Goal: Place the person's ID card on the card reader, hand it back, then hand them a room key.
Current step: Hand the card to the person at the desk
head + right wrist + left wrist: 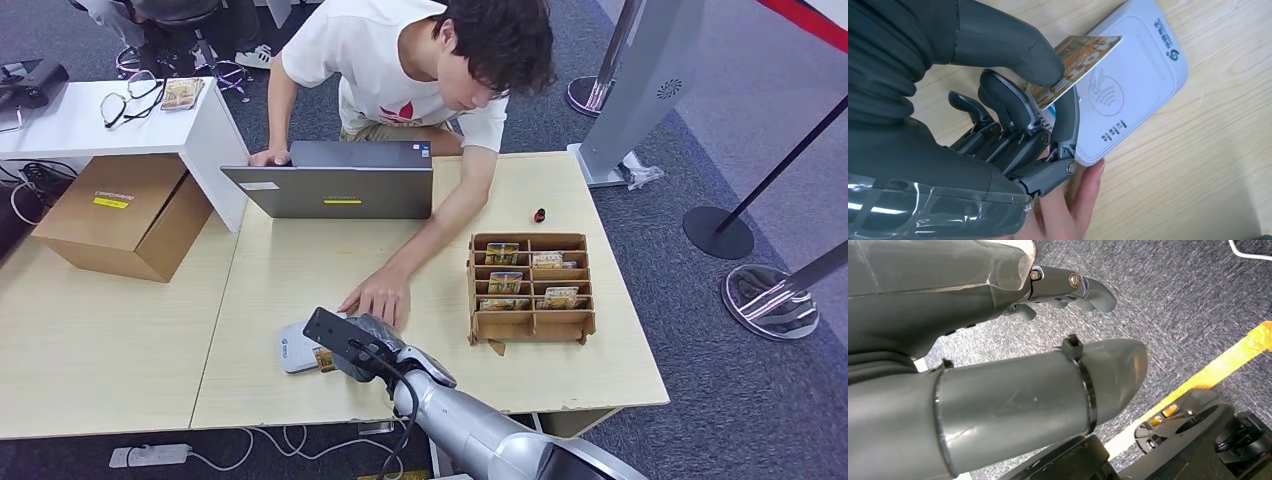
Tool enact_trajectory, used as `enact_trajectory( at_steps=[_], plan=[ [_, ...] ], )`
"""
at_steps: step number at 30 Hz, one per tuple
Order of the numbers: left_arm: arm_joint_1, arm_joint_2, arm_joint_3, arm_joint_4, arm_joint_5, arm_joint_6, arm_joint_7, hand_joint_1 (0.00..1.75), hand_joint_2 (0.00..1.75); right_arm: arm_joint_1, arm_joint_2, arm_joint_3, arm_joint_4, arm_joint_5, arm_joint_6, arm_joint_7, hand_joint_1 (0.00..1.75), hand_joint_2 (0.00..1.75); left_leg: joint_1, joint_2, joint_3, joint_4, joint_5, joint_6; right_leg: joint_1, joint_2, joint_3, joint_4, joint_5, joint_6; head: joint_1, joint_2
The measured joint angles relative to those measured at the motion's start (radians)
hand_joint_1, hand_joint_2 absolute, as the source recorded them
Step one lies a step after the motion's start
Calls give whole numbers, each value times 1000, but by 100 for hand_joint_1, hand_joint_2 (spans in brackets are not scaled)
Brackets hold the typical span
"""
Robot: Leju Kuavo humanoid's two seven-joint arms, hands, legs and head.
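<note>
My right hand [352, 345] [1013, 130] pinches a room key card [1075, 65] between thumb and a finger, holding it tilted just over the white card reader [1135, 85] [297, 350] at the near edge of the table [300, 270]. The person's hand [377, 296] [1073, 200] lies flat on the table right beside my hand. A wooden rack [530, 288] with several room key cards stands to the right. My left hand [1068, 285] hangs over the carpet with its fingers loosely apart, holding nothing.
A grey laptop [335, 180] stands at the table's far side in front of the leaning person [420, 60]. A small red and black thing [540, 215] lies behind the rack. A cardboard box [125, 215] and a white cabinet [120, 125] stand to the left.
</note>
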State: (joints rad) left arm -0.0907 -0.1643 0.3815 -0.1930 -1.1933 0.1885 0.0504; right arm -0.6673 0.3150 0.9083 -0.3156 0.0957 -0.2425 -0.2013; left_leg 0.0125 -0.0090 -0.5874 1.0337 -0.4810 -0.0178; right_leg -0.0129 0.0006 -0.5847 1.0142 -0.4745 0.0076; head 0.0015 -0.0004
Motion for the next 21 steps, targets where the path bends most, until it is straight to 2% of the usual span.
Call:
enact_trajectory(
  at_steps=[9, 21],
  plan=[
    [0, 1, 0, 0, 16, 0, 0, 0, 0, -3, -4, -46, -52, -30, 66, -90, 175, 175, 0, 0, 0, 0, 0, 0, 0, 0, 0, 0, 0, 0, 0, 0],
    [0, 6, 0, 0, 30, 11, 0, 0, 0, -23, -30, -124, -222, -45, 132, -134, 175, 175, 0, 0, 0, 0, 0, 0, 0, 0, 0, 0, 0, 0, 0, 0]
  ],
)
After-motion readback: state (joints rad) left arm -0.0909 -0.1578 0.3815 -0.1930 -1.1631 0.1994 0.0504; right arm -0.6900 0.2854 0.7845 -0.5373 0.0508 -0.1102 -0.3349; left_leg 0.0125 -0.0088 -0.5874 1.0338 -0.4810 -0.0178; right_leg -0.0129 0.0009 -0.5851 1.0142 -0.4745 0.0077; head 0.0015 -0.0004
